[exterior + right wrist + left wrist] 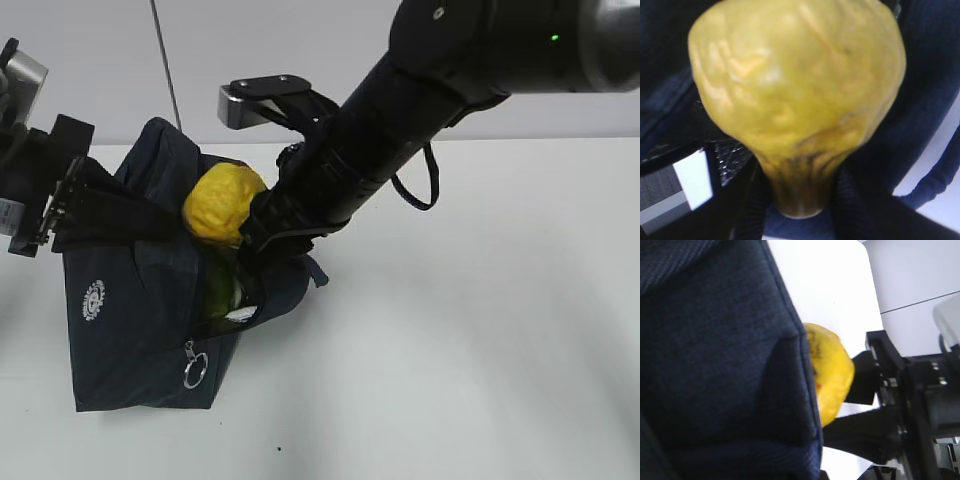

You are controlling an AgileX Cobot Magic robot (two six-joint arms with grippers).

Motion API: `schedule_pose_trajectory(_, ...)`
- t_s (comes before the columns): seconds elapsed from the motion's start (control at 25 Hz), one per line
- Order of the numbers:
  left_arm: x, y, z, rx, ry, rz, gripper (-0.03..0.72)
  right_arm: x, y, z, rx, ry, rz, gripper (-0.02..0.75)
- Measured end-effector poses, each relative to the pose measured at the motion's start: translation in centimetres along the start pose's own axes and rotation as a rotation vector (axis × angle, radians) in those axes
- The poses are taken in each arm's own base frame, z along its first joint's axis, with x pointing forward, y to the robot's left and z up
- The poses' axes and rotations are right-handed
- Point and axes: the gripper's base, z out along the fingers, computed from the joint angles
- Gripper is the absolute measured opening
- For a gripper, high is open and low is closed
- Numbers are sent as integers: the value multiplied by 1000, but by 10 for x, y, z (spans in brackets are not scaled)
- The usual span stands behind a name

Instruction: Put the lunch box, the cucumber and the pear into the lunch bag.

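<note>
The dark navy lunch bag [130, 310] stands on the white table with its top open. My left gripper [60, 205] is shut on the bag's fabric rim and holds it out to the left. My right gripper [252, 228] is shut on the narrow neck of the yellow pear [222, 203], which sits at the bag's opening, half above the rim. The pear fills the right wrist view [795, 80], with a finger [752, 200] on each side of its neck. The green cucumber [218, 285] shows inside the bag below the pear. The lunch box is hidden.
The bag's zipper ring pull [195, 370] hangs at its front, with the white logo [93, 298] on its side. A black cable loop [425, 190] hangs off the right arm. Bare white table [480, 350] lies to the right and in front.
</note>
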Motion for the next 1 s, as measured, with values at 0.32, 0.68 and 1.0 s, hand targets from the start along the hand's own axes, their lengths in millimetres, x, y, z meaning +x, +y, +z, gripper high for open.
schedule_pose_trajectory(0.32,0,0,0,3,-1,-2,-15,-8,-20,16,99,11,-30,291)
schedule_pose_trajectory(0.68,-1,-2,0,17,-14,-13,-15,-16,-15,25,70,40,-57,291)
schedule_pose_trajectory(1.0,-1,-2,0,27,-15,-17,-15,-21,6,32,18,50,-131,291)
